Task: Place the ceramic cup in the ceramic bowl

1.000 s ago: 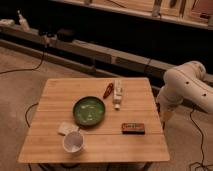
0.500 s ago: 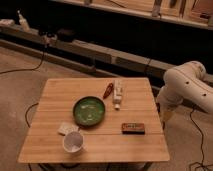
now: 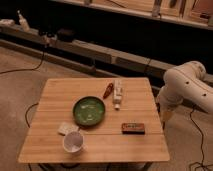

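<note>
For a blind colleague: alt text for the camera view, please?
A white ceramic cup stands near the left front corner of a wooden table, apart from the green ceramic bowl at its centre. The robot's gripper hangs open and empty off the right edge; a pale pad, red item, white bottle and dark packet lie on top.

Dim warm light, dark backdrop, faint shadows.

On my feed the wooden table (image 3: 142, 150) carries a pale flat pad (image 3: 65, 128) toward its front left and a dark rectangular packet (image 3: 133, 128) toward its front right. Near the far edge a small red item (image 3: 107, 92) lies just beside a white bottle (image 3: 117, 93) on its side. A black cable (image 3: 30, 68) trails over the floor.
</note>
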Controlling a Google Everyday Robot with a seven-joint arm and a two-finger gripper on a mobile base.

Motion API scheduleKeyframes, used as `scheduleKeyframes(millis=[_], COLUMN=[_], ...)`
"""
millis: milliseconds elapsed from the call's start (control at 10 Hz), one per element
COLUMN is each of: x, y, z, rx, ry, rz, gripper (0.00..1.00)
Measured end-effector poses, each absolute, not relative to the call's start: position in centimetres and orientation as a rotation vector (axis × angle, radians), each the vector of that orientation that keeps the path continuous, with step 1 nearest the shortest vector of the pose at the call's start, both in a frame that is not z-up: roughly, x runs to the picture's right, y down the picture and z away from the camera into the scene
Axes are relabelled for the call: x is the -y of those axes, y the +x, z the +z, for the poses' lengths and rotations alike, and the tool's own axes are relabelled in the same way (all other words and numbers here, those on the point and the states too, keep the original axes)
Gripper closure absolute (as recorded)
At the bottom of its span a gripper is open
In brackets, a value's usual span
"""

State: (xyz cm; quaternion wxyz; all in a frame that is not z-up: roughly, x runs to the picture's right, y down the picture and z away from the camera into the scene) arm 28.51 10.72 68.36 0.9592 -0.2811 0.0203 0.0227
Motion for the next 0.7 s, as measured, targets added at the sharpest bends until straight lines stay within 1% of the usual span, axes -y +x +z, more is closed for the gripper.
scheduleKeyframes(millis=[200,300,700], x=[-10.8,-11.0,-10.4], y=[28.2,26.9,17.5], z=[68.5,68.8,69.5], rx=[-0.024,0.035,0.427], ry=[-0.572,-0.569,-0.496], rz=[0.052,0.055,0.041], gripper=[0.35,0.35,0.35])
